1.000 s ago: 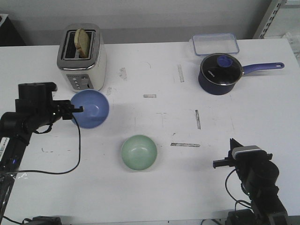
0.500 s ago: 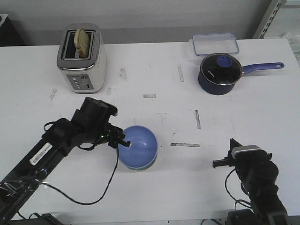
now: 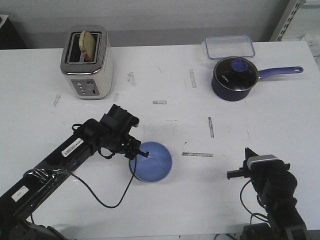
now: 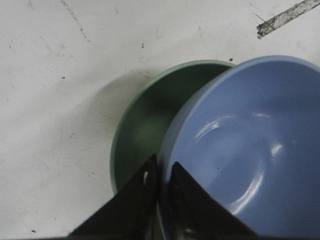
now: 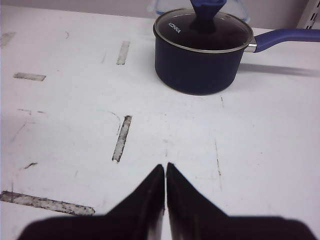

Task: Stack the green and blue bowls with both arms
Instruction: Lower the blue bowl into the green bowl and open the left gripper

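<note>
Now the blue bowl [image 3: 152, 161], clamped at its nine-o'clock rim by the left gripper [image 3: 141, 154], has been lowered to just above the green bowl [image 4: 145, 125], while the right gripper [image 5: 165, 172] sits closed.

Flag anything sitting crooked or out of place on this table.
The blue bowl, pinched at its rim by the left gripper, sits off-centre over the green bowl, leaving a crescent of green uncovered. Nothing else stands out.

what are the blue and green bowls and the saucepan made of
Blue bowl: smooth glossy plastic or glazed ceramic, judging by soft highlights; can't tell which. Green bowl: same smooth look, shaded. Saucepan: likely dark enamelled metal, with a clear lid.
</note>
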